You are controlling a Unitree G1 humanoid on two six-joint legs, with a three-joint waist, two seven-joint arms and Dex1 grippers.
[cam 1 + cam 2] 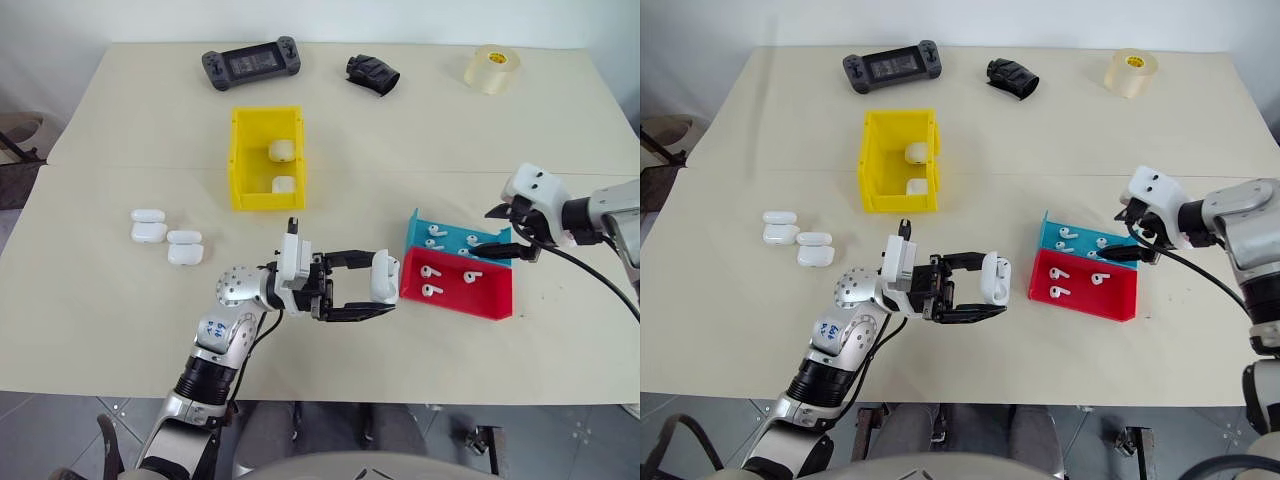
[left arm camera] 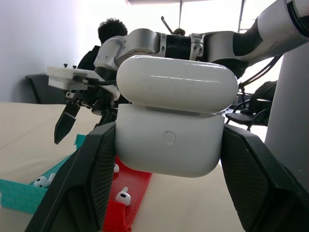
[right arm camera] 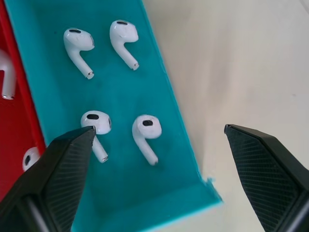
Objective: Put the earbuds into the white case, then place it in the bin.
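My left gripper [image 1: 386,283] is shut on a white case [image 1: 384,276], held off the table just left of the red tray [image 1: 492,296]. In the left wrist view the case [image 2: 169,145] sits between both black fingers [image 2: 91,179], with its lid looking slightly lifted. Earbuds [image 1: 433,272] lie in the red tray, and more earbuds [image 3: 145,128] lie in the blue tray [image 3: 120,188]. Open wide, my right gripper [image 1: 497,231] hangs over the blue tray's right end [image 1: 418,222]. The yellow bin [image 1: 236,165] stands further back and holds two cases.
Two more white cases [image 1: 148,226] lie at the left of the table. Along the far edge are a game controller [image 1: 251,64], a black object [image 1: 373,74] and a tape roll [image 1: 493,68]. A seated person [image 2: 113,31] shows behind in the left wrist view.
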